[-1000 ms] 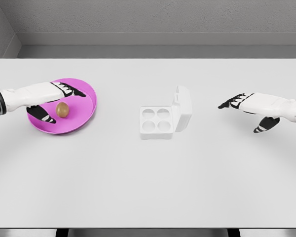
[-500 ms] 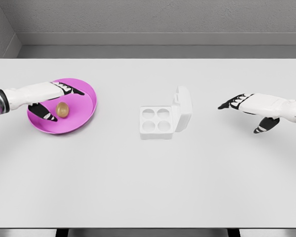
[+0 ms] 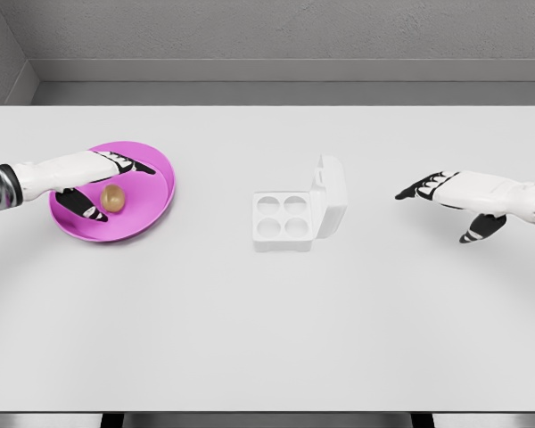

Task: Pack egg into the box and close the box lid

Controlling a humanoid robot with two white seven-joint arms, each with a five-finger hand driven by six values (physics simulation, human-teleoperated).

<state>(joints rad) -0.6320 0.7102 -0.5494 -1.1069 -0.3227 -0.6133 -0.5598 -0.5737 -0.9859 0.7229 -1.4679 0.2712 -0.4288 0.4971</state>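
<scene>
**A:** What has changed in the last second?

**B:** Little. The left robot hand (image 3: 96, 178) has slid slightly further in over the pink plate (image 3: 158, 200), and its fingers now sit closer about the egg (image 3: 113, 197): the upper fingers reach over the egg's far side, the thumb lies just on its left. The right robot hand (image 3: 446, 192) has barely shifted.

**A:** Is the egg grasped?

**B:** Not that I can see. The left fingers are spread around it, not closed; I cannot tell whether any of them touch it. The egg still lies in the plate, well left of the egg box (image 3: 283, 219). I judge this the final closing-in before the pinch, so packing has not begun.

**A:** And the right hand?

**B:** Loose and empty, hovering above the tabletop (image 3: 267, 339) well to the right of the box.

**A:** Count things for me.

**B:** One egg, one plate, one box. The box has four round cups, all empty, and one lid (image 3: 331, 195) standing up at its right edge, open. Two robot hands, both holding nothing.

**A:** So what remains?

**B:** Everything: lift the egg, set it in a cup, fold the lid down.
</scene>
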